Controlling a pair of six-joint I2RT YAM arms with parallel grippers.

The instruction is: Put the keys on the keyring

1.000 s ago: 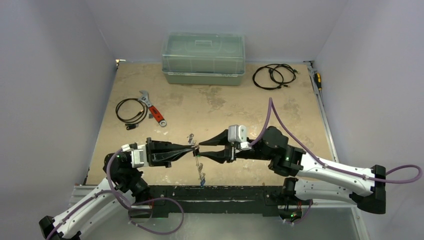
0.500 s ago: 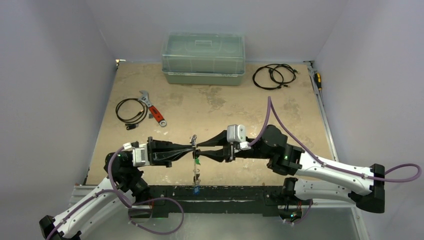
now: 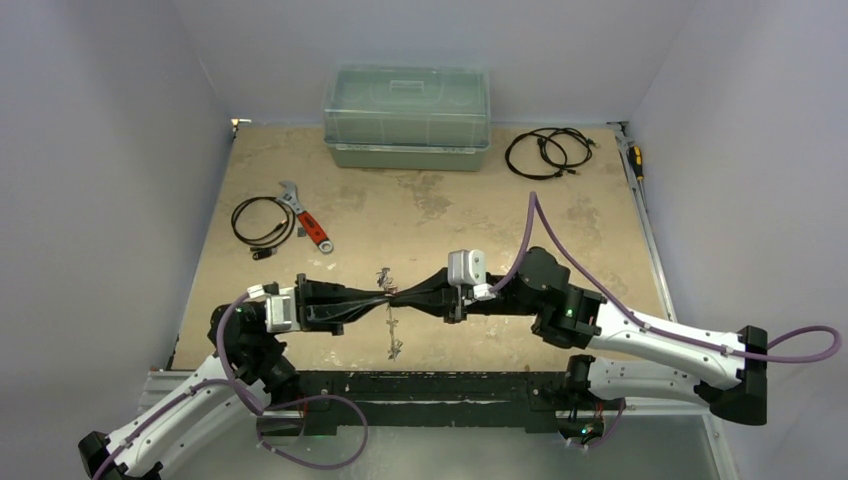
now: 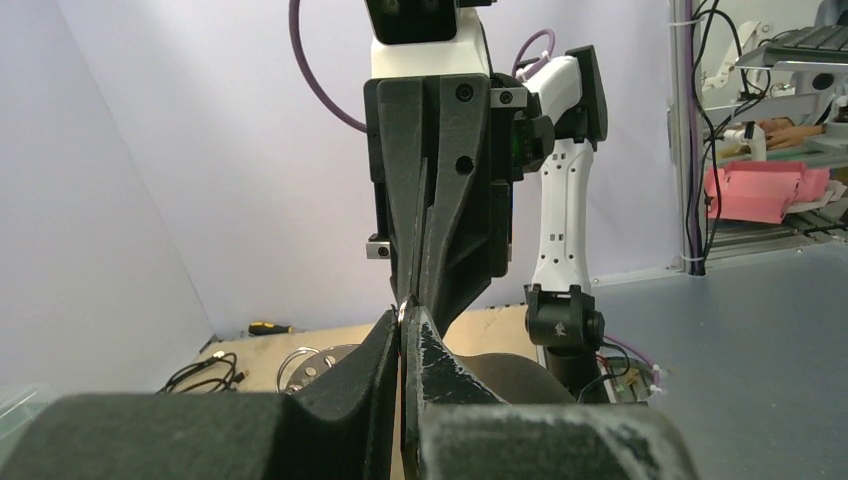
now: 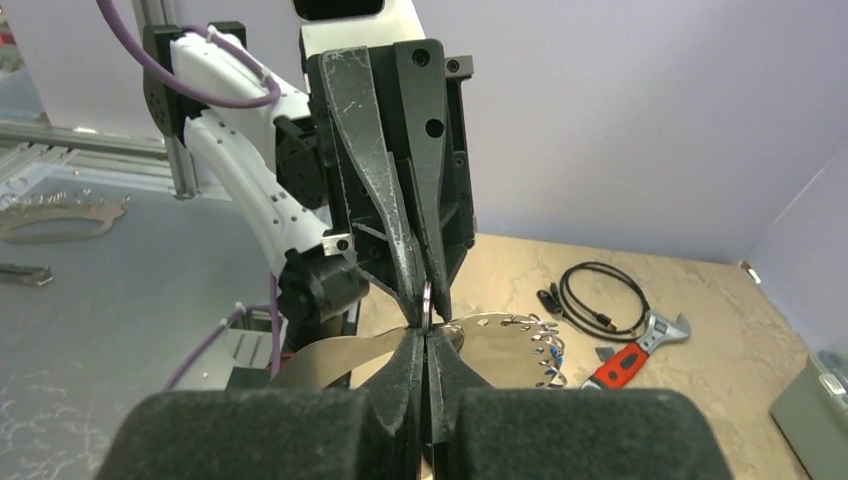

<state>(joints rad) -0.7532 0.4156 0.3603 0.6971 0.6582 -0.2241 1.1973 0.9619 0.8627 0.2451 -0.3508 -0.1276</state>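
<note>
My left gripper (image 3: pixel 386 297) and right gripper (image 3: pixel 397 297) meet tip to tip above the table's near middle, both shut. A thin silver ring (image 5: pixel 427 298) at the keyring's edge is pinched between both pairs of fingertips; it also shows in the left wrist view (image 4: pixel 402 308). The flat silver crescent keyring (image 5: pixel 500 345) spreads crosswise just beyond my right gripper (image 5: pixel 426 340). It is edge-on in the top view (image 3: pixel 391 320). Several keys (image 5: pixel 548 350) hang at its one end, one with a blue tag. In the top view they dangle (image 3: pixel 397 348) below the tips. The left wrist view shows the keyring (image 4: pixel 315 362) beside my left gripper (image 4: pixel 402 320).
A clear green-tinted box (image 3: pixel 407 117) stands at the back. A red-handled wrench (image 3: pixel 305 225) and a coiled black cable (image 3: pixel 262 222) lie at the left. Another black cable (image 3: pixel 545 152) and a screwdriver (image 3: pixel 636 160) lie at the back right.
My right gripper was wide open around the left gripper's tips and has closed onto the ring. The hanging keys have swung up and slightly left.
</note>
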